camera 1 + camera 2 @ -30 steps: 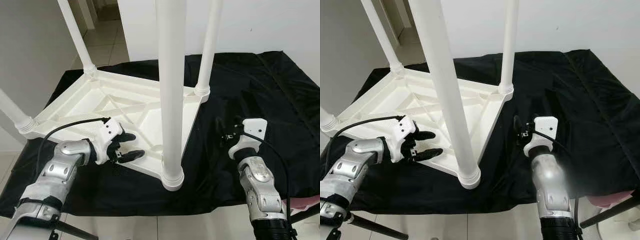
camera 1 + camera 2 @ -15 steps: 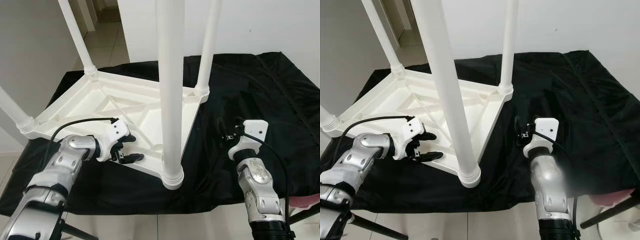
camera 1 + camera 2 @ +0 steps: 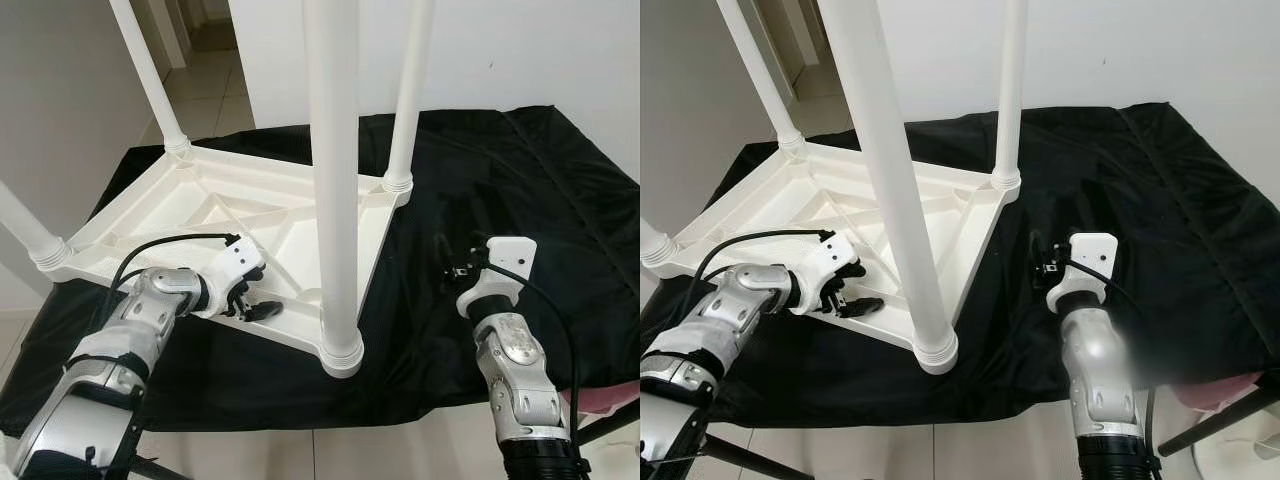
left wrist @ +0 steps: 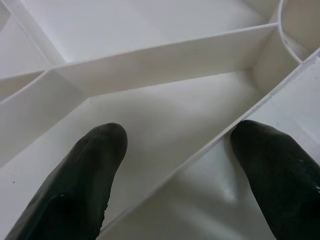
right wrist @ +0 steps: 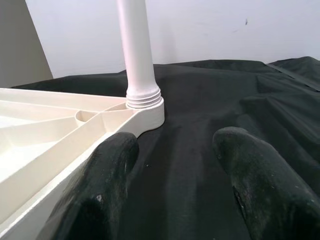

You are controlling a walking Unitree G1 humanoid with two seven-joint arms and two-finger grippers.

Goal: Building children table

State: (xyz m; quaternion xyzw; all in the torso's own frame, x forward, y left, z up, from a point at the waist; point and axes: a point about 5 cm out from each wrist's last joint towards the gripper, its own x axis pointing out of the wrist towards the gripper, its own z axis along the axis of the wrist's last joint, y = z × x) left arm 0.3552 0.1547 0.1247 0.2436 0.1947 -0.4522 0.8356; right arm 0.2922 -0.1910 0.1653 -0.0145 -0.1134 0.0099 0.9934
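Observation:
A white plastic children's table [image 3: 190, 205] lies upside down on a black cloth, its legs standing up. The nearest leg [image 3: 335, 200] rises from the front corner socket [image 3: 342, 352]. My left gripper [image 3: 250, 295] is open at the table's near edge, its fingers [image 4: 85, 185] straddling a thin inner rib [image 4: 210, 147], both inside the ribbed underside. To the right of the table my right gripper [image 3: 450, 262] hovers open over the cloth, nothing between its fingers [image 5: 250, 170]. Its wrist view looks toward the far right leg [image 5: 137, 45].
The black cloth [image 3: 510, 170] covers the work surface and hangs over its front edge. Tiled floor [image 3: 215, 80] and a white wall lie behind. Something pink [image 3: 612, 402] and a dark stand leg [image 3: 1220, 415] sit at the lower right.
My left gripper has pushed forward and rolled, so its fingers now straddle a rib inside the table's near rim. The right arm has stayed put. The camera shifted slightly.

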